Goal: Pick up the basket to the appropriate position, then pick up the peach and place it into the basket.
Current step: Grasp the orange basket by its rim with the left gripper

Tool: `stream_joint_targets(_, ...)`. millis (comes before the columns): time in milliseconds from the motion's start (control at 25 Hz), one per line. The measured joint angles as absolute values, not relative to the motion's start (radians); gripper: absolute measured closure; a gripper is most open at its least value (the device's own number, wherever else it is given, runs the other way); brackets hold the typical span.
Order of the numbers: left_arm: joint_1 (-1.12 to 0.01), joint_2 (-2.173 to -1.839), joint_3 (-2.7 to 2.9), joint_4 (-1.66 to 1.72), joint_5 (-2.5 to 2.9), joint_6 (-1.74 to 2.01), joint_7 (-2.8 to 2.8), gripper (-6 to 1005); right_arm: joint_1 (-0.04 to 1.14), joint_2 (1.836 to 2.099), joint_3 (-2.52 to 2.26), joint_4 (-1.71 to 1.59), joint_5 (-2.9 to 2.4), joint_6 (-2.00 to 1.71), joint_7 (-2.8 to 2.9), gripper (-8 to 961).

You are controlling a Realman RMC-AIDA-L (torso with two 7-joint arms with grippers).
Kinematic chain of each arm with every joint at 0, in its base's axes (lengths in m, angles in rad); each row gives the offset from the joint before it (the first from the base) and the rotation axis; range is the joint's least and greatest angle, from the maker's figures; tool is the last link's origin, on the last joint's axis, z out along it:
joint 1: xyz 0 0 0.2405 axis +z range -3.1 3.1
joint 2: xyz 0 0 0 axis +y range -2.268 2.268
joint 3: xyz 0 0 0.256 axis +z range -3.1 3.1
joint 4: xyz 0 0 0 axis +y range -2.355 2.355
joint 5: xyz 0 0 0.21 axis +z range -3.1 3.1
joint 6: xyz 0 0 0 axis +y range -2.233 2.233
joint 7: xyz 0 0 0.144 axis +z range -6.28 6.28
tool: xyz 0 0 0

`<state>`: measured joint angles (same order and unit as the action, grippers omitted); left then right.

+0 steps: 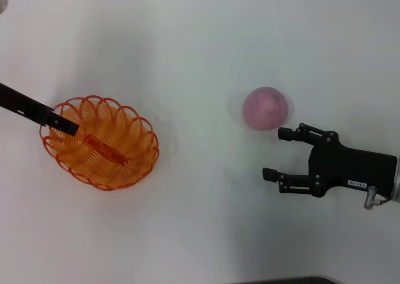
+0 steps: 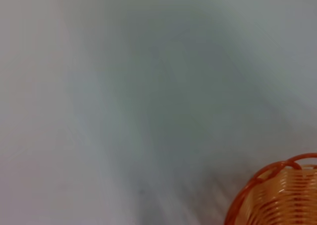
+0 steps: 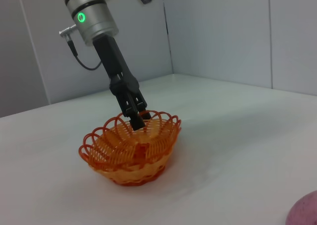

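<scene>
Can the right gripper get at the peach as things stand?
Probably yes: the right gripper is open beside the peach, with bare table between them. The basket sits far off.

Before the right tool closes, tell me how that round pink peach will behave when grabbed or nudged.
The round pink peach will probably roll if nudged: it looks ball-shaped and sits free on the white table. The open right tool lies beside it, not around it, so a glancing finger might push it away. Its skin looks smooth, so it could slip in a light pinch.
</scene>
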<state>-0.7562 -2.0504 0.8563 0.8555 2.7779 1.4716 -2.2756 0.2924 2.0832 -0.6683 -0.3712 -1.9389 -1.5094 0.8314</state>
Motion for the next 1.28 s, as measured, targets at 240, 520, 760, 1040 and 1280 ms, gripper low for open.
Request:
stream_joint_targets(240, -0.754, -2.064, 0.883, 0.853, 2.782, 1.465, -2.276, 159, 0.299, 2.084, -0.671, -0.369, -1.939, -1.504, 0.831, 22)
stream_joint_targets(520, -0.755, -2.084, 0.89, 0.862, 2.827, 1.448, -2.277, 165, 0.301, 2.085, -0.672, -0.365, -1.939, -1.501, 0.833, 22)
stream_joint_targets(760, -0.757, -2.086, 0.89, 0.868, 2.829, 1.442, -2.277, 223, 0.302, 2.085, -0.672, -0.366, -1.939, -1.501, 0.833, 22)
stream_joint_targets(1040, -0.757, -2.088, 0.891, 0.878, 2.829, 1.446, -2.277, 348, 0.302, 2.085, -0.672, -0.367, -1.939, -1.501, 0.833, 22)
stream_joint_targets(1280, -0.758, -2.088, 0.889, 0.882, 2.829, 1.452, -2.277, 598, 0.302, 2.085, -0.672, -0.368, -1.939, -1.502, 0.833, 22)
